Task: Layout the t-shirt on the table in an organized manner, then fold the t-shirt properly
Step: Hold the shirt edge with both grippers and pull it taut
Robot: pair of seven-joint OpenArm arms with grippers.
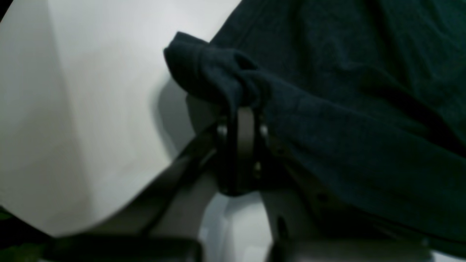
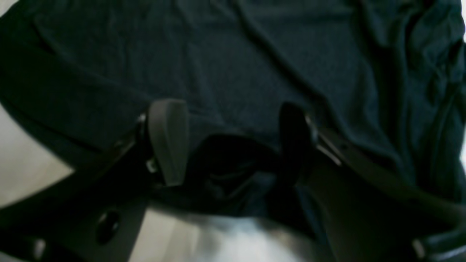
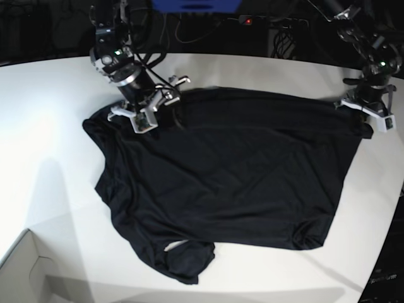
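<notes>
T-shirt [image 3: 227,170] edge pinched in left jaws; right jaws spread; table [image 3: 50,126] bare around.

1 t-shirt [image 3: 233,170], 1 table [image 3: 50,126], 2 end effectors, 1 box corner [image 3: 22,271].

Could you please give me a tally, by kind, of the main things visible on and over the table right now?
T-shirt: 1
Grippers: 2, the left gripper and the right gripper
Box: 1
Table: 1
Total: 5
</notes>
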